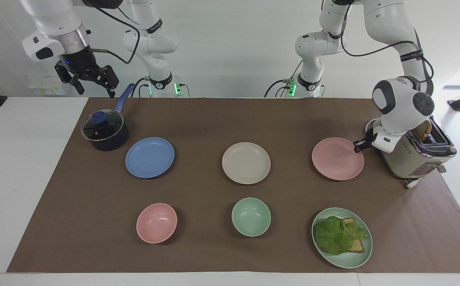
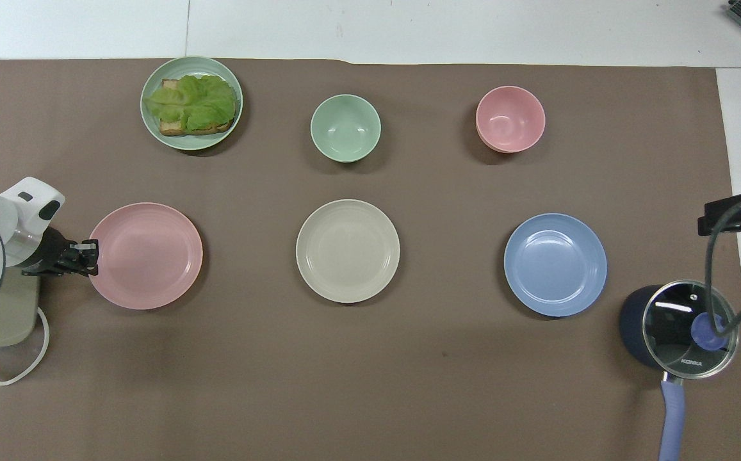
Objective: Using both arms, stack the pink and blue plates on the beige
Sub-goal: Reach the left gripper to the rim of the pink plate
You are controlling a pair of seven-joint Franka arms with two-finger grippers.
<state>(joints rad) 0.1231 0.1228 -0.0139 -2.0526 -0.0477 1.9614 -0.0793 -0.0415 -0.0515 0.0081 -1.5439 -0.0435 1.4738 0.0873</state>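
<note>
Brown mat: left tool (image 1: 358,145) grips pink plate (image 1: 337,159), its fingertips barely distinguishable.

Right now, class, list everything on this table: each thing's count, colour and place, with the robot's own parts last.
Mat: one, brown, covers the table.
Pink plate: one, left arm's end, its rim gripped.
Beige plate: one, middle of the plate row.
Blue plate: one, right arm's end.
Pot: one, dark blue, glass lid, beside the blue plate, nearer the robots.
Toaster: one, beige, bread in it, beside the pink plate.
Pink bowl: one, farther than the blue plate.
Green bowl: one, farther than the beige plate.
Green plate: one, holds lettuce and toast, farther than the pink plate.
Left hand: black, shut on the pink plate's rim.
Right hand: black, open, raised near the pot, waiting.
</note>
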